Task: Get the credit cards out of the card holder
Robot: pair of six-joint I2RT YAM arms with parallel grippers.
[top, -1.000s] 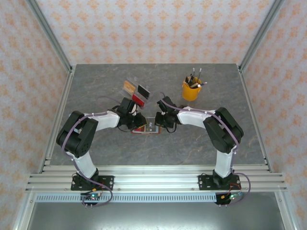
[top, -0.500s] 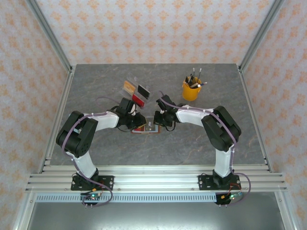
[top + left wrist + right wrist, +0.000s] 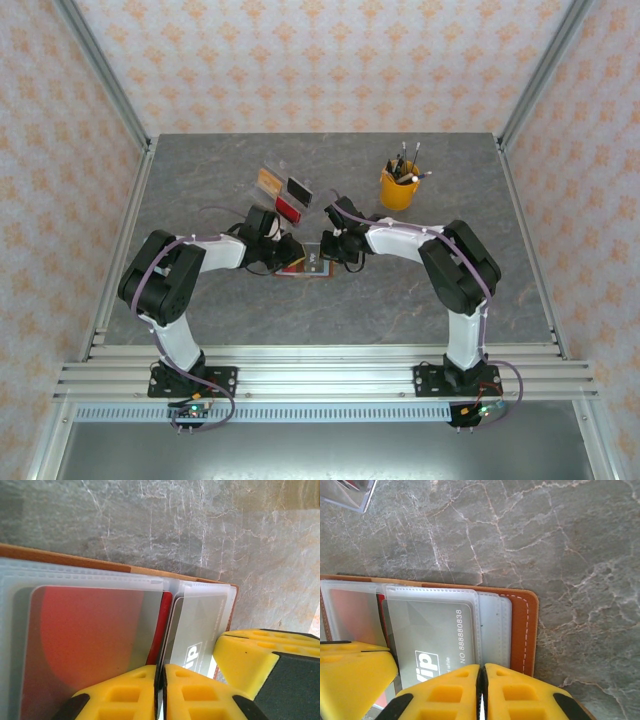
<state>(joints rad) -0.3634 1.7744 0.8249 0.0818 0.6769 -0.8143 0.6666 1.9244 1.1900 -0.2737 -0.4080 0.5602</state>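
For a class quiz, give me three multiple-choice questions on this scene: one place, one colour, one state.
1. Where on the table is the pen cup? A far right B near left C near right
2. The card holder's cover is: A black B green C reddish-brown
3. The card holder is: A folded shut B open, pockets up C standing upright
Answers: 1 A, it stands toward the far right corner; 2 C, brown stitched leather rims the pockets; 3 B, a grey card shows through a clear pocket.

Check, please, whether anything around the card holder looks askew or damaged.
Nothing stands out. The holder lies open and flat, the grey card and the red card sit in their clear sleeves, and the pen cup stands upright.
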